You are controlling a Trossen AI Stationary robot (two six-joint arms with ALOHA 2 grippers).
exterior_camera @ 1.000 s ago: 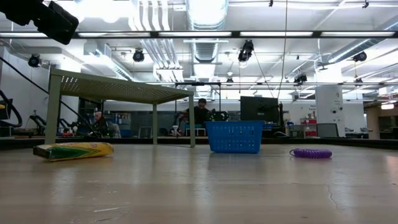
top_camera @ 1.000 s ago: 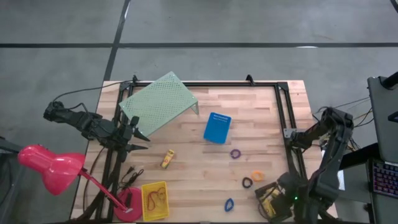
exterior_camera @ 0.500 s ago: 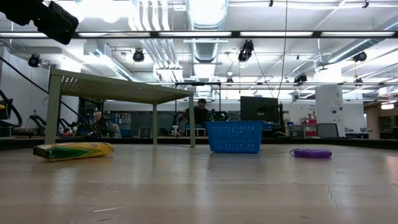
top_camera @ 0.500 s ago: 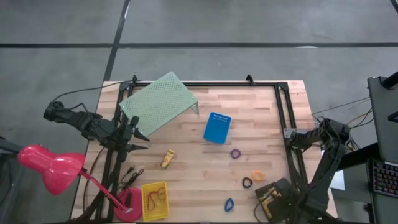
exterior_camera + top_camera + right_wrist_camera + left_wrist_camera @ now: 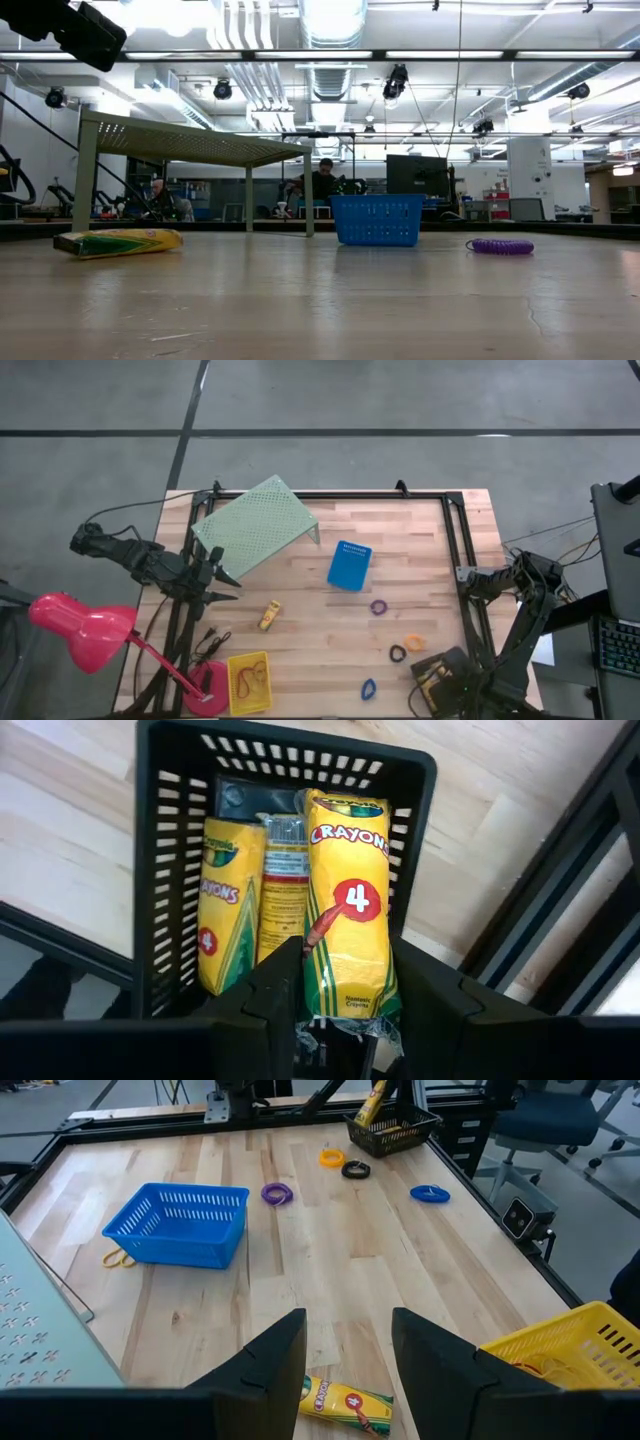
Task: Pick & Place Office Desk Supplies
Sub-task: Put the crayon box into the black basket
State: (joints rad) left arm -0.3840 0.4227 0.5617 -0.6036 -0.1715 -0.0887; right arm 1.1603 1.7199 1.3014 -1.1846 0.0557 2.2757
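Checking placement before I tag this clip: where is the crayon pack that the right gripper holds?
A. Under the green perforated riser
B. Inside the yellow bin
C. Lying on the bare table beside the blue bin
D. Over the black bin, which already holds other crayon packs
D: in the right wrist view the right gripper clamps a crayon pack over the black bin, where other packs already sit.
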